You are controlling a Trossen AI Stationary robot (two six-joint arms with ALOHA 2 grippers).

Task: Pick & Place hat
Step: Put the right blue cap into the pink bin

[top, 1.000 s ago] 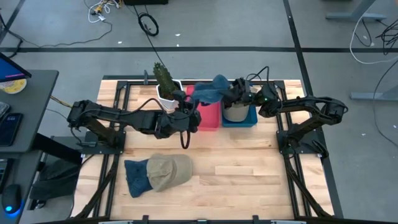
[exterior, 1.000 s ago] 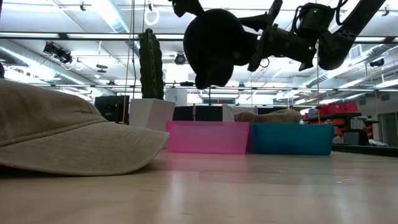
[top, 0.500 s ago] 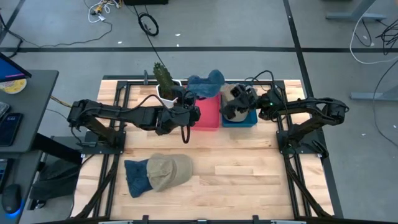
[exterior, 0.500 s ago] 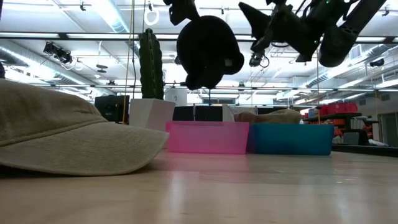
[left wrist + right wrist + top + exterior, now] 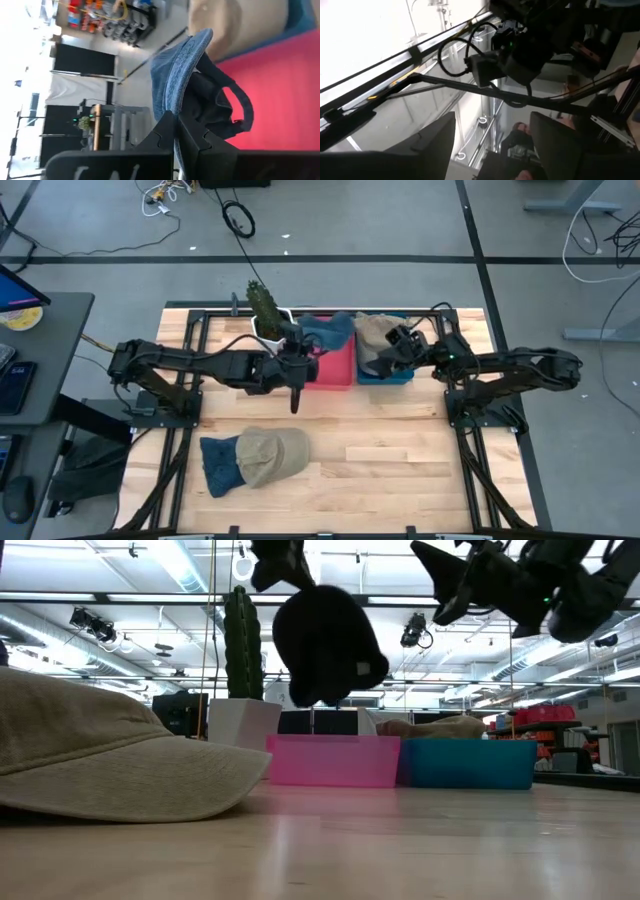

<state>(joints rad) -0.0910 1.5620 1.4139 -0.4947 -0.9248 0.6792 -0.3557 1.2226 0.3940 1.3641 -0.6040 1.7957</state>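
Two hats (image 5: 255,457) lay on the table (image 5: 400,460) near its front edge, untouched — a tan cap over a blue one. I had the left gripper (image 5: 297,358) clamped on a blue hat (image 5: 325,330), which hung over the pink bin (image 5: 333,366), not yet dropped. My right gripper (image 5: 398,346) stood wide and empty over the blue bin (image 5: 392,373), where a tan hat (image 5: 375,332) already sat — so I judged the job roughly half done.

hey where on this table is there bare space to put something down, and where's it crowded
Free: the table's right front half, from the tan cap across to the right edge, and the strip between that cap and the bins. Crowded: the back edge, with the cactus pot, pink bin and blue bin, both grippers above. The front left holds two caps.
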